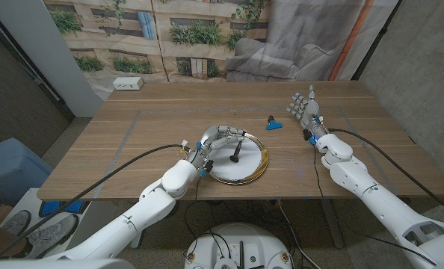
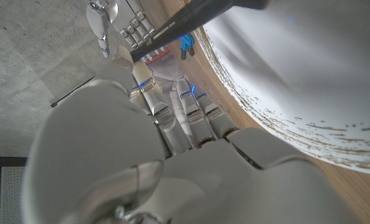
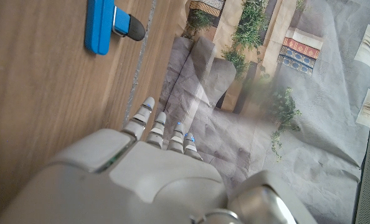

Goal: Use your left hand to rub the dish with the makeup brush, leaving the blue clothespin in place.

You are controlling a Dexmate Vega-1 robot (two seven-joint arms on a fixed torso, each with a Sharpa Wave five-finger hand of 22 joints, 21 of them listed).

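A white dish with a gold rim [image 1: 253, 176] lies on the wooden table in front of me in the head view. My left hand [image 1: 216, 142] reaches over its left side and holds the black makeup brush [image 1: 238, 153], whose tip stands down on the dish. In the left wrist view the dark brush handle [image 2: 191, 18] crosses above my fingers [image 2: 194, 115], next to the dish [image 2: 297, 74]. The blue clothespin [image 1: 273, 124] lies on the table beyond the dish, and also appears as the clothespin [image 3: 101, 25] and the clothespin [image 2: 186, 43]. My right hand [image 1: 306, 112] stands open to its right, holding nothing.
A white power strip [image 1: 128, 84] sits at the table's far left corner. Faint tape lines [image 1: 132, 127] mark a rectangle on the table top. A printed backdrop and grey cloth hang behind the table's far edge.
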